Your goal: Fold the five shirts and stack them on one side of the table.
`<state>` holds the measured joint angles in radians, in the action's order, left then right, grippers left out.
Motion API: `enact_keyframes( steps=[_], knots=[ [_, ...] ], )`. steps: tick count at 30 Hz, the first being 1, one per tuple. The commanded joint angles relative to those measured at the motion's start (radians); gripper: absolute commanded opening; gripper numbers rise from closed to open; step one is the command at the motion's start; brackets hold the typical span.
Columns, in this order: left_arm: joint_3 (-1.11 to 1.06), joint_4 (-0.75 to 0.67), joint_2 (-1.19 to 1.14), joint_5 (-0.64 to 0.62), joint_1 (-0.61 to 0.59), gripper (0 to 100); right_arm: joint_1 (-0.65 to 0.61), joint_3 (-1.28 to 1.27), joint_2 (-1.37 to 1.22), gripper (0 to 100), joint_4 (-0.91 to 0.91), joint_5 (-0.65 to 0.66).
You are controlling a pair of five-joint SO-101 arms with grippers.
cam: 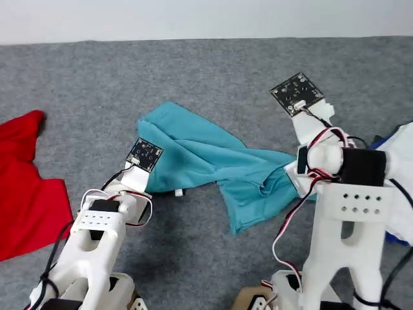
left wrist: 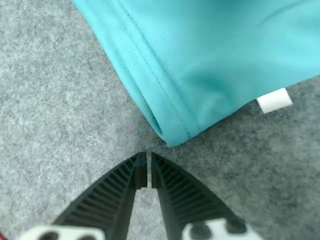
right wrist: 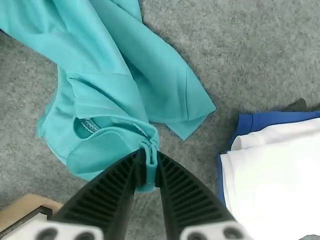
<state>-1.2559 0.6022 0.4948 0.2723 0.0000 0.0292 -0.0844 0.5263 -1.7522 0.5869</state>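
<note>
A teal shirt (cam: 213, 158) lies crumpled across the middle of the grey table (cam: 213, 71). My right gripper (right wrist: 147, 155) is shut on a bunched fold of the teal shirt (right wrist: 115, 75) near its collar end. My left gripper (left wrist: 148, 162) is shut with nothing in it, its tips just short of the hemmed corner of the teal shirt (left wrist: 200, 60). A small white tag (left wrist: 274, 100) sticks out from that edge. In the high view the left arm (cam: 103, 219) stands at the shirt's near left edge and the right arm (cam: 348, 194) at its right end.
A red shirt (cam: 26, 187) lies flat at the table's left edge. A white shirt (right wrist: 272, 180) lies on a blue shirt (right wrist: 265, 122) at the right edge, close to the right arm. Bare grey table lies behind the teal shirt.
</note>
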Motion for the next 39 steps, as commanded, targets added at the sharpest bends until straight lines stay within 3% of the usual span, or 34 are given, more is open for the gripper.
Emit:
enact_keyframes(
  steps=[1, 5, 9, 13, 17, 20, 23, 27, 30, 34, 39],
  knots=[
    [0.022, -0.018, 0.025, -0.003, -0.014, 2, 0.013, 0.097, 0.038, 1.0, -0.038, -0.044],
    [0.166, 0.054, 0.025, -0.008, -0.121, 0, 0.013, 0.101, 0.036, 1.0, -0.038, -0.052],
    [0.418, 0.308, 0.025, -0.008, -0.144, 0, 0.013, 0.101, 0.036, 1.0, -0.038, -0.052],
    [0.625, 0.497, 0.020, -0.009, -0.133, 0, 0.013, 0.100, 0.036, 1.0, -0.038, -0.052],
    [0.694, 0.585, 0.014, 0.008, -0.097, 0, 0.013, 0.100, 0.036, 1.0, -0.038, -0.052],
    [0.668, 0.658, 0.012, 0.161, -0.008, 0, 0.013, 0.100, 0.036, 1.0, -0.038, -0.052],
    [0.590, 0.643, 0.012, 0.261, 0.069, 0, 0.013, 0.098, 0.036, 1.0, -0.038, -0.054],
    [0.467, 0.559, 0.012, 0.436, 0.084, 2, 0.013, 0.068, 0.038, 1.0, -0.039, -0.054],
    [0.427, 0.546, 0.012, 0.539, 0.081, 10, 0.013, 0.032, 0.039, 1.0, -0.039, -0.054],
    [0.424, 0.511, 0.012, 0.568, 0.078, 21, 0.013, 0.017, 0.039, 1.0, -0.039, -0.054],
    [0.398, 0.399, -0.051, 0.595, 0.084, 24, 0.012, 0.017, 0.039, 1.0, -0.039, -0.106]
  ],
)
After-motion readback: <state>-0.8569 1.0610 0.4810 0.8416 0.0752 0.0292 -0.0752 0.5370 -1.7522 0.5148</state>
